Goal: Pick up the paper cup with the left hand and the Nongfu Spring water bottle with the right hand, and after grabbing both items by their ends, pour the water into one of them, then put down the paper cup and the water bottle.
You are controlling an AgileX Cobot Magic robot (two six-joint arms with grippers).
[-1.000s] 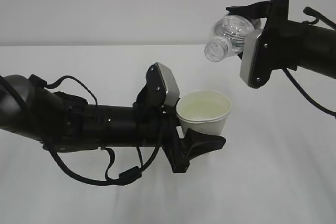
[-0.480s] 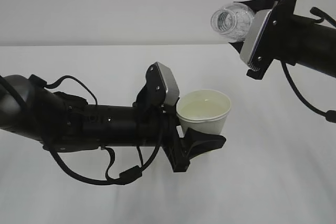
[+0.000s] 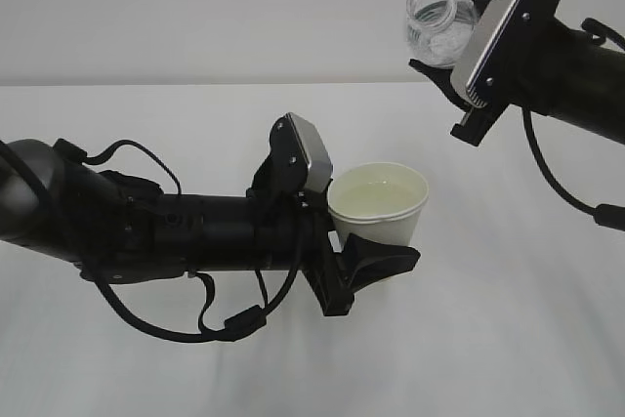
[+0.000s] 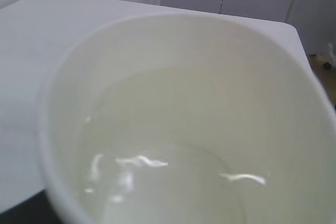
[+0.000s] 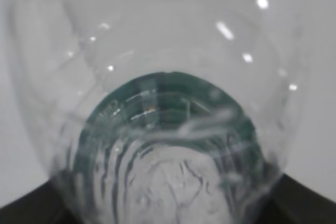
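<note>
Water [image 4: 173, 171] lies in the paper cup [image 3: 379, 204], filling the lower part of its cream inside, and that explains most of the arrangement. The left hand [image 3: 376, 263] holds the cup upright and level above the worktop [image 3: 508, 339], its black fingers closed around the lower wall of the cup near its base, so the open rim faces up and nothing spills. The left arm stretches in nearly level from the left edge of the exterior view, its silver-grey plate standing just behind the cup's rim.

The Nongfu Spring water bottle [image 3: 437, 26] sits up and to the right, well apart from the cup and no longer above its mouth. The right hand [image 3: 444, 70] grips it by the bottom end, fingers closed on the clear ribbed body; the open neck points up and to the left. No stream runs from the mouth, and the bottle looks close to empty, with only a little water showing through the plastic in the right wrist view. The right arm reaches in from the right edge, rising slightly toward the hand, wrist rolled. Judging by this, pouring is finished and setting both down remains.
</note>
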